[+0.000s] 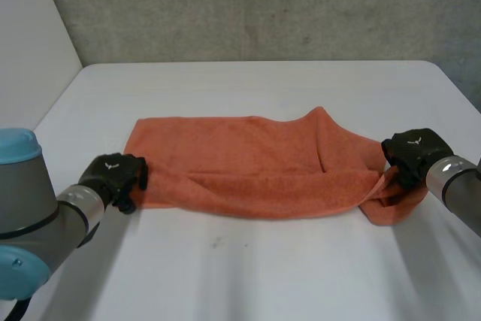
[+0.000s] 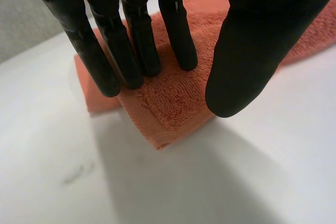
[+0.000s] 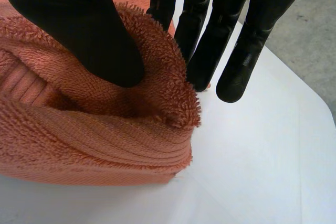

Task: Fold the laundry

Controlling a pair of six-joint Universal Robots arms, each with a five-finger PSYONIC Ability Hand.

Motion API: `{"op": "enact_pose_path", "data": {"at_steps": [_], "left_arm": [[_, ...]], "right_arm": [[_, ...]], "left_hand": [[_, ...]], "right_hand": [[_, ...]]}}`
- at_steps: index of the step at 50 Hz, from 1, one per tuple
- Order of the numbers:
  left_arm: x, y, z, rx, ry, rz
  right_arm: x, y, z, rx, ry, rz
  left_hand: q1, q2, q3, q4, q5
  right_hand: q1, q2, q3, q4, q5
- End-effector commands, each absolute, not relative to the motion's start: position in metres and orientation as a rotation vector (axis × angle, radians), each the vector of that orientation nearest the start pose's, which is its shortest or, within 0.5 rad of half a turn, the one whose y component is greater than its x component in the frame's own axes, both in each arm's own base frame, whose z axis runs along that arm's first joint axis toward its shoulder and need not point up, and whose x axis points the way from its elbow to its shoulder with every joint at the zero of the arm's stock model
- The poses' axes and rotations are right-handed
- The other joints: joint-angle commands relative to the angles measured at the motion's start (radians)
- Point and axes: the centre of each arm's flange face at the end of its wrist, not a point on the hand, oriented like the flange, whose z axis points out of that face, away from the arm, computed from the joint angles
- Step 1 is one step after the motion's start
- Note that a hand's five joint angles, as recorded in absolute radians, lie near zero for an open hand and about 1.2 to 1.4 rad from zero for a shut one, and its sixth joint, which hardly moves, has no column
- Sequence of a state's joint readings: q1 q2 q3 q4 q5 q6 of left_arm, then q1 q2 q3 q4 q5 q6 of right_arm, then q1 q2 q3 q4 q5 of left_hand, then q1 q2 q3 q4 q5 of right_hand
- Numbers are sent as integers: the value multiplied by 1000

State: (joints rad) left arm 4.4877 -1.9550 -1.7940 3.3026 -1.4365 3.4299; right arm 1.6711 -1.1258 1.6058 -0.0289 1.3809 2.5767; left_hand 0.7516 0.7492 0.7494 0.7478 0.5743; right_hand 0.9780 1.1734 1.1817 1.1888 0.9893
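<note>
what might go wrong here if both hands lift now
The left hand has its fingers straight on a corner of the towel, thumb apart, so that corner may slip free. The right hand pinches a bunched end, so the fold may come out crooked.

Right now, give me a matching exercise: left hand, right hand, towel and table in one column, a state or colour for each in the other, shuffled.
1 left hand
2 right hand
3 towel
4 table

A white
B pinching a bunched towel end
C orange
D straight fingers resting on a towel corner

Pairs: 1-D, 2-B, 3-C, 4-A.
</note>
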Motion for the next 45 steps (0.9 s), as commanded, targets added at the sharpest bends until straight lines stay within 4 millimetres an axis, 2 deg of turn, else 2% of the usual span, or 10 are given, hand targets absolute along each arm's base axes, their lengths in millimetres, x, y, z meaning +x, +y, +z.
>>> {"op": "enact_pose_path", "data": {"at_steps": [1, 10, 17, 34, 36, 45], "left_arm": [[-212, -283, 140, 796, 2545, -1800], [-214, -288, 127, 809, 2565, -1768], [-215, -294, 117, 914, 2502, -1723], [-222, -309, 116, 960, 2435, -1751], [-224, -312, 117, 963, 2429, -1762], [-227, -315, 114, 972, 2429, -1764]], "right_arm": [[183, -320, 155, -1057, 2516, -1712], [184, -320, 155, -1063, 2501, -1709], [185, -319, 155, -1066, 2496, -1703], [186, -316, 151, -1076, 2489, -1680], [186, -316, 150, -1077, 2488, -1675], [187, -316, 149, -1082, 2487, -1668]], "left_hand": [[108, 110, 110, 112, 111], [90, 93, 92, 94, 93], [2, 5, 4, 6, 5], [58, 60, 60, 62, 61], [146, 148, 148, 149, 148], [146, 148, 148, 150, 149]], "right_hand": [[418, 223, 215, 207, 232], [418, 223, 215, 207, 232], [418, 223, 215, 207, 232], [418, 223, 215, 207, 232], [418, 223, 215, 207, 232], [418, 223, 215, 207, 232]]}}
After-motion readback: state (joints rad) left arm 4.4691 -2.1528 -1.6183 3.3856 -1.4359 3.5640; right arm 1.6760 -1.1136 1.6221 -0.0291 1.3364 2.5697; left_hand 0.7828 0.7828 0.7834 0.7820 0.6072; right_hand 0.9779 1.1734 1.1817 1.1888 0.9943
